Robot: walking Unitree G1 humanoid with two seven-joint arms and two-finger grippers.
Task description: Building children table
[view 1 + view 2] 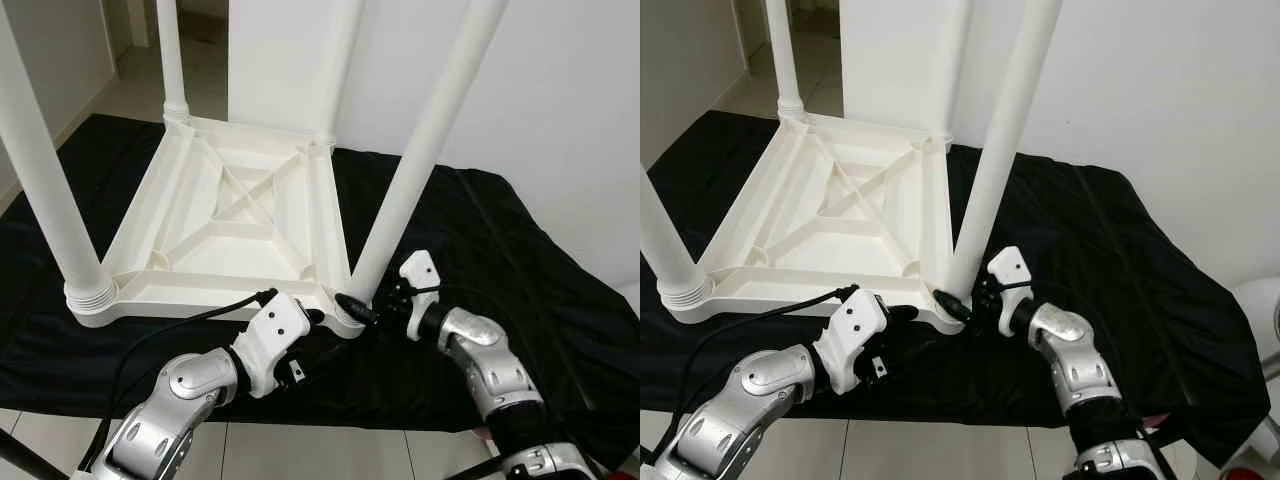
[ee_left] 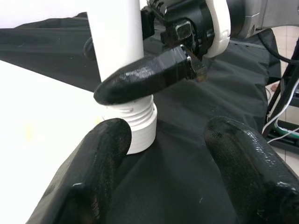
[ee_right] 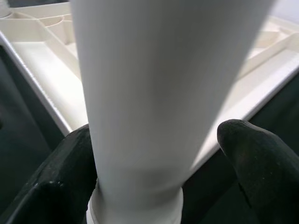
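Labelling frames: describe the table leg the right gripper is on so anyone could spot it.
On the black cloth lies an upturned white table top with four white legs pointing up. The one meant is the near-right leg, at the corner closest to the robot. Alone among them, it leans and has the right gripper around its base.

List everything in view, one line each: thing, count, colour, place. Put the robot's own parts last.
table top: one, white, upside down on the black cloth, ribbed underside up.
table legs: four, white, standing up from the corners of the table top.
black cloth: one, black, spread under the table.
floor: pale tiles, around the cloth.
wall: white, behind and to the right.
left gripper: one, black fingers open, near the base of the near right leg.
right gripper: one, black fingers on either side of that leg's base.
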